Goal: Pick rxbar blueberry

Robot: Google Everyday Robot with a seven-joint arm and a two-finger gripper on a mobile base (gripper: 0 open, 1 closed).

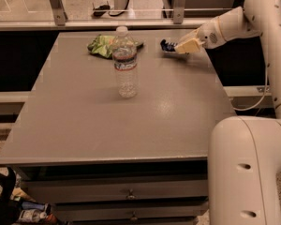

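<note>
Camera view: rxbar blueberry (166, 45) lies against tip of end effector (179, 48).

The arm (229, 23) rises on the right and bends left far back. Its gripper (181, 47) sits low there, pointing left.

One bottle (125, 64); one chip bag (99, 45); one bar (166, 45); one table (75, 125); one gripper (181, 47), upper right, at the bar.
</note>
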